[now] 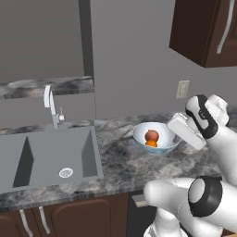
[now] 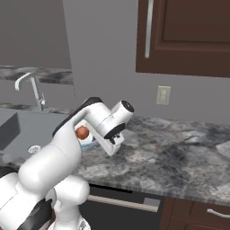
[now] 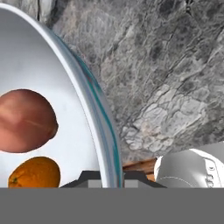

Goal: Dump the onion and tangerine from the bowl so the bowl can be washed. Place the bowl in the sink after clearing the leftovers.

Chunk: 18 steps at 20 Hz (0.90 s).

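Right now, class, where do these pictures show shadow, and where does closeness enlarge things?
Left base view: dark shadow inside the sink. Hand view: the bowl rim sweeps large and curved, onion and tangerine loom big. Right base view: the arm hides most of the bowl.

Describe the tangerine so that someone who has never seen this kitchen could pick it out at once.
Start at the grey sink set in the marbled counter, then look just to its right for the wide white bowl. Two round things lie inside it, close together. The tangerine is the smaller, bright orange one, sitting nearer the counter's front edge than the larger reddish-brown onion.
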{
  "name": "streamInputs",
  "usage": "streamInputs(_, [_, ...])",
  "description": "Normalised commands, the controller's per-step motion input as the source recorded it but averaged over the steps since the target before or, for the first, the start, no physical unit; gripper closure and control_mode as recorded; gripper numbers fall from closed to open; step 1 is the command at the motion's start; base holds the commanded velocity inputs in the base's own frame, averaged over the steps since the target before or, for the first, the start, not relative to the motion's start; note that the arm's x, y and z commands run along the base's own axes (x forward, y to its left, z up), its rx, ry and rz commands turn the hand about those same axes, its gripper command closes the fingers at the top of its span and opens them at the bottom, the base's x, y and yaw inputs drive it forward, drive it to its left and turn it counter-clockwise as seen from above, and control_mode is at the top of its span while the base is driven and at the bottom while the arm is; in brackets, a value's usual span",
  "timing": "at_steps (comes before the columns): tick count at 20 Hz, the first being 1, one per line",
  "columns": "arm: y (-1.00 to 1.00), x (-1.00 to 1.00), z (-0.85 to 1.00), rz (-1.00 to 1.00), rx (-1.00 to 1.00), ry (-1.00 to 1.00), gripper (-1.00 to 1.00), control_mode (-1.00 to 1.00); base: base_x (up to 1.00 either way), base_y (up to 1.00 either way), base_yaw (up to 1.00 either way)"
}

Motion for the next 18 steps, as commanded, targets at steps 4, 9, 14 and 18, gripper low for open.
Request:
streamInputs(4, [0.05,-0.19,0.00,0.00,0.00,-0.01,1.00,1.00,-0.54,0.34,0.01])
streamInputs(9, [0.00,0.00,0.00,0.00,0.00,0.00,1.00,1.00,-0.37,0.78,0.00])
streamInputs(14, [0.00,0.00,0.00,0.00,0.00,0.00,1.00,1.00,0.00,0.88,0.00])
streamInputs(18, [0.00,0.00,0.00,0.00,0.00,0.00,1.00,1.00,0.09,0.58,0.00])
